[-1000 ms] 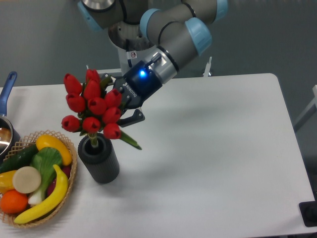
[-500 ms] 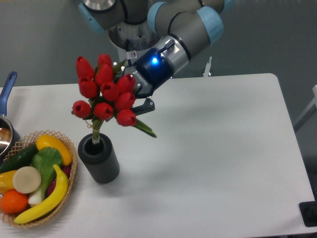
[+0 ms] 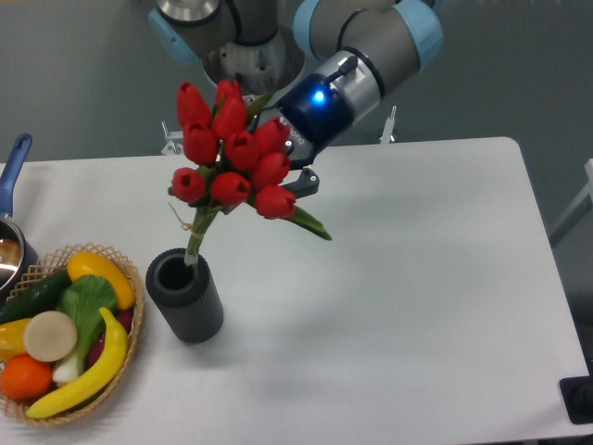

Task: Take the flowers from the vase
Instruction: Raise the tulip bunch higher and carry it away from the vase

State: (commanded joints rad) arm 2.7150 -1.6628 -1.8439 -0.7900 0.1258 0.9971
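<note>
Red tulip bunch (image 3: 232, 153) pinched in gripper (image 3: 289, 169), hanging at 12 o'clock above grey vase (image 3: 185, 297). Stem tips right at vase mouth, maybe not out yet. Step: lifting out. Next, I think: go straight up, hold tight, don't tip vase.

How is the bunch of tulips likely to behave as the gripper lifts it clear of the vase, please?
The flowers probably stay stiff: they hold shape while tilted in the gripper. They look light, the vase standing upright. The stem tips at its mouth might snag.
</note>
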